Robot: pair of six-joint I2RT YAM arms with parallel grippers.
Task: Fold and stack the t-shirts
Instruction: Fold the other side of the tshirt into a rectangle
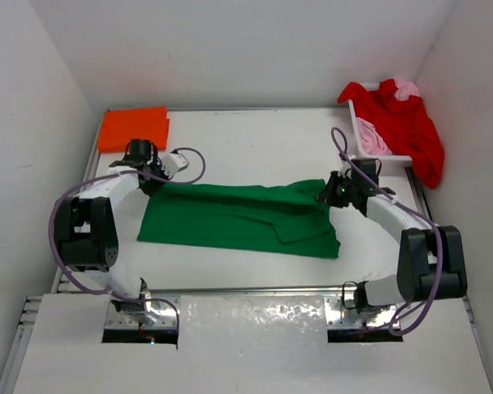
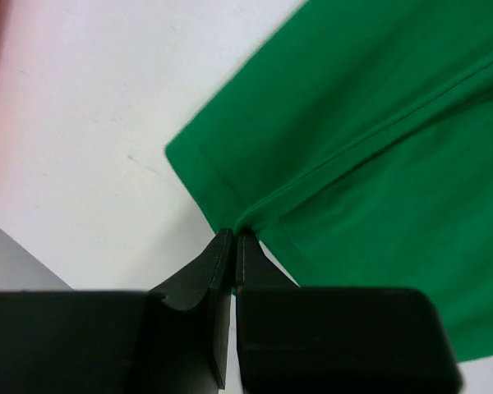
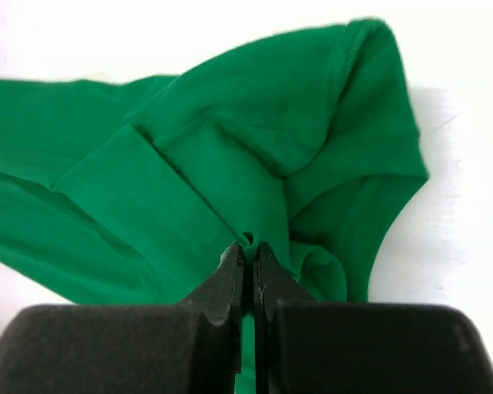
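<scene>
A green t-shirt point(image 1: 238, 217) lies stretched across the middle of the table, partly folded lengthwise. My left gripper point(image 1: 154, 185) is shut on its left upper edge; the left wrist view shows the hem point(image 2: 230, 215) pinched at the fingertips. My right gripper point(image 1: 327, 195) is shut on bunched cloth at the shirt's right end point(image 3: 255, 197). An orange t-shirt point(image 1: 133, 127) lies folded at the back left corner. A red t-shirt point(image 1: 407, 123) and a light pink one point(image 1: 373, 138) hang over the basket at the back right.
The white basket point(image 1: 363, 148) stands at the back right against the wall. White walls close in the table on left, back and right. A purple cable point(image 1: 193, 164) loops off each arm.
</scene>
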